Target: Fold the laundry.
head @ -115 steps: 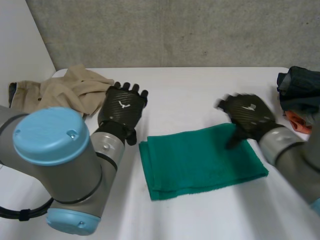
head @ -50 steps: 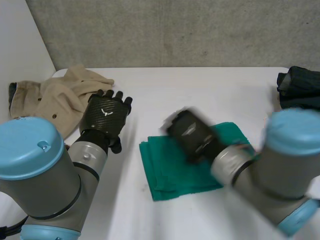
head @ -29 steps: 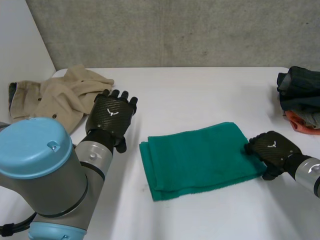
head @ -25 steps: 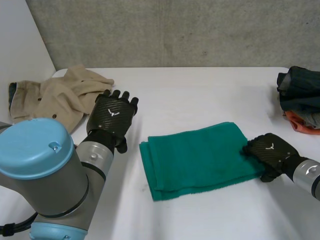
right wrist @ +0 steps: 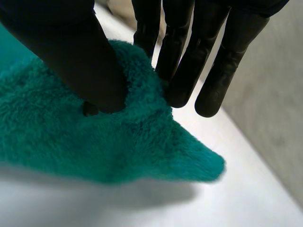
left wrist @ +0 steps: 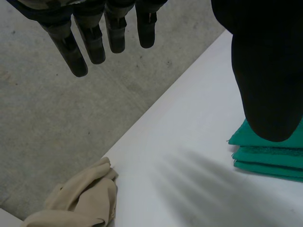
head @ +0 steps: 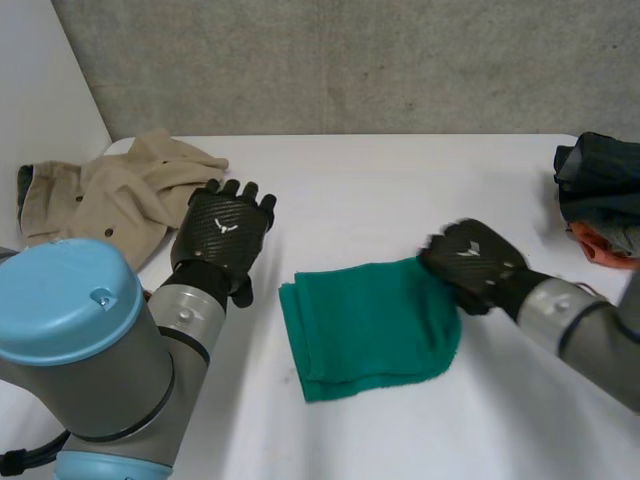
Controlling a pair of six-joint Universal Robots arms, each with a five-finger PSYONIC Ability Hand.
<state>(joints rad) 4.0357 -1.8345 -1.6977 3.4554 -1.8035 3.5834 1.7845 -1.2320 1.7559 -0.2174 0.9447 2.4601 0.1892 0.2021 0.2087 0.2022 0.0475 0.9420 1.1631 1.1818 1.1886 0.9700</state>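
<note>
A folded green towel (head: 365,325) lies mid-table. My right hand (head: 470,262) is shut on the towel's right end, which is lifted and carried over the rest of the towel. In the right wrist view the thumb (right wrist: 71,52) and fingers (right wrist: 182,61) pinch the fluffy green towel (right wrist: 118,142). My left hand (head: 228,232) hovers open to the left of the towel, apart from it. In the left wrist view its fingers (left wrist: 92,40) are straight, and the towel's stacked left edges (left wrist: 270,158) lie under the thumb.
A beige garment (head: 120,190) lies crumpled at the table's far left, also seen as beige garment (left wrist: 80,201) beyond my left fingertips. A pile of dark clothes (head: 598,175) with an orange piece (head: 600,245) sits at the right edge. A grey wall stands behind the table.
My right hand has closed on the towel's right end and drawn it leftward over the towel, so the towel looks shorter. The left hand has stayed put.
</note>
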